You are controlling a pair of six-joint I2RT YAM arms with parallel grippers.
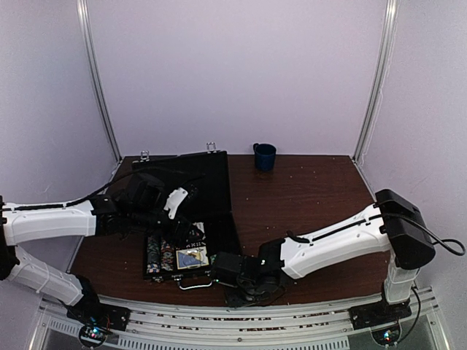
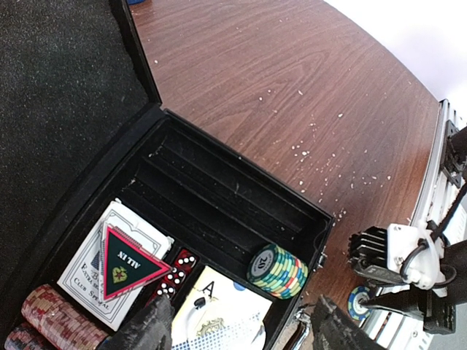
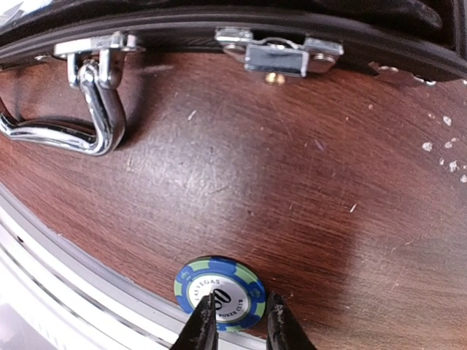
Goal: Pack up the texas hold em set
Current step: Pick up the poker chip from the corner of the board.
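The black case [image 1: 219, 219] lies open at the table's left, its lid flat behind. In the left wrist view its tray [image 2: 219, 197] holds a stack of striped chips [image 2: 277, 271], two card decks [image 2: 87, 273], red dice [image 2: 177, 271] and a triangular "ALL IN" marker [image 2: 128, 262]. My left gripper [image 2: 241, 335] is open and empty above the tray's front. A lone blue-green chip [image 3: 219, 289] lies flat on the table in front of the case. My right gripper [image 3: 238, 328] is down at it, narrowly open, one fingertip [image 3: 202, 324] over the chip's face, the other just off its right edge.
A dark blue mug [image 1: 264, 157] stands at the back centre. The case's silver handle [image 3: 80, 124] and a latch [image 3: 281, 55] face the right gripper. The table's front edge and metal rail [image 3: 66, 281] run right beside the lone chip.
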